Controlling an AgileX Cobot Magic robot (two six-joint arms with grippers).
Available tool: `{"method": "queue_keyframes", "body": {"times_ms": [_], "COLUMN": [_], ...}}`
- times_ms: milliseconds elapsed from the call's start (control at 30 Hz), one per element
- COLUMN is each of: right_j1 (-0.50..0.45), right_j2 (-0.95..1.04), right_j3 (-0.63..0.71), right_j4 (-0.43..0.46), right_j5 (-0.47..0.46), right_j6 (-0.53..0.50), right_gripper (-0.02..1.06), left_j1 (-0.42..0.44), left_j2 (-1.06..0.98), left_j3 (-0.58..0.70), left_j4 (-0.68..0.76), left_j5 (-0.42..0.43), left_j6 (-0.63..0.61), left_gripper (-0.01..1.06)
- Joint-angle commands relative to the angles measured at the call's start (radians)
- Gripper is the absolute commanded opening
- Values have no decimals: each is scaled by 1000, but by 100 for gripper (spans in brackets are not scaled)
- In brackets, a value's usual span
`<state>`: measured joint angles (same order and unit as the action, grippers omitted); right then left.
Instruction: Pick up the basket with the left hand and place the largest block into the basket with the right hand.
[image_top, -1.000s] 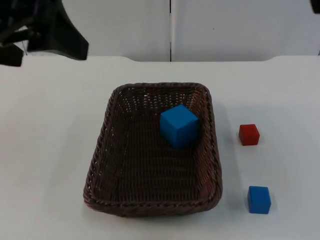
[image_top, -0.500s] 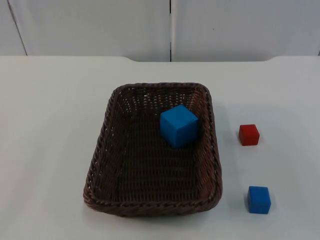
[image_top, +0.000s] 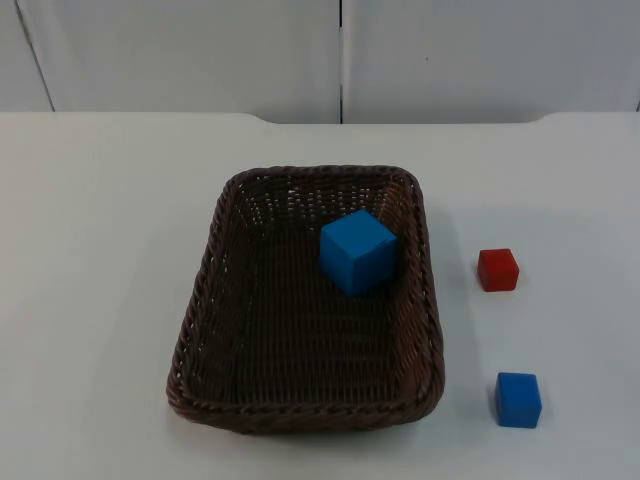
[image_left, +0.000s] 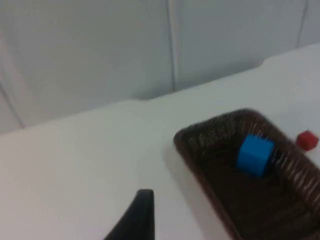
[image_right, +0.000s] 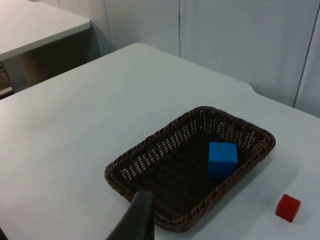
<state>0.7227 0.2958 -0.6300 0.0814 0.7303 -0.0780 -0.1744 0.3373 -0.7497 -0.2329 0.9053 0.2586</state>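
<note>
A dark brown wicker basket (image_top: 202, 290) stands on the white table, near its middle. The largest block, a big blue cube (image_top: 358, 250), lies inside it against the far right wall. Both wrist views take in the scene from far off: the left wrist view has the basket (image_left: 210, 125) and the blue cube (image_left: 255, 155) well ahead of my left gripper (image_left: 140, 220). From my right gripper (image_right: 137, 220), the basket (image_right: 165, 145) with the cube (image_right: 222, 159) lies some way ahead. Neither gripper holds anything that I can see.
A small red block (image_top: 497, 269) sits on the table right of the basket, and a small blue block (image_top: 518, 399) lies nearer the front edge. The grey partition wall (image_top: 340, 55) closes the far side. A second desk (image_right: 35, 25) stands beyond the table.
The left arm, seen at the upper left of the top view one second ago, has withdrawn out of it. Basket and blocks have not moved.
</note>
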Motion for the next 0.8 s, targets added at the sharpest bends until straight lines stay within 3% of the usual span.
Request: {"method": "queue_keyframes", "body": {"times_ms": [0,300,433,767], "right_j1": [5,5,5,5], "right_j2": [-33,-129,-179,-282], "right_j3": [6,6,6,57], "right_j4": [-8,-25,-44,-88], "right_j5": [45,137,199,233], "right_j6": [2,4,7,48], "right_gripper": [93,93,93,93], "left_j1": [1,1,1,1], "left_j2": [-23,-187,-280,-337], "left_j3": [12,165,186,188], "left_j4": [47,66,76,141], "left_j5": [44,66,79,141], "left_j6": [-46,-111,-127,-191], "left_gripper": [105,105,105,105]}}
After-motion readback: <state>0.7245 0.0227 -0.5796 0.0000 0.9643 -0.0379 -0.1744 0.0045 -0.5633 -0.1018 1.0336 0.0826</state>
